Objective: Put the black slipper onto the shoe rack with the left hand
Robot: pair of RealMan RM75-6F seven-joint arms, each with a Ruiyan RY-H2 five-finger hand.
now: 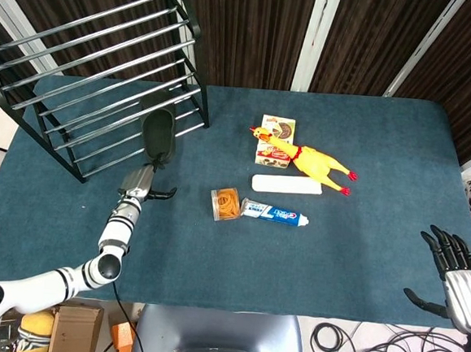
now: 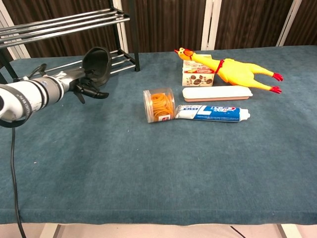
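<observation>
The black slipper (image 1: 159, 133) is tipped up on its edge at the right part of the shoe rack's bottom bars, its opening facing the chest view (image 2: 97, 62). My left hand (image 1: 141, 183) grips it at the near end, with dark fingers curled beside it (image 2: 85, 87). The black and chrome shoe rack (image 1: 96, 75) stands at the table's far left corner (image 2: 59, 25). My right hand (image 1: 452, 270) hangs open off the table's near right edge, fingers spread and holding nothing.
Mid-table lie a jar of orange rubber bands (image 1: 226, 204), a toothpaste tube (image 1: 275, 213), a white case (image 1: 286, 184), a snack box (image 1: 276, 138) and a yellow rubber chicken (image 1: 310, 159). Blue cloth covers the table.
</observation>
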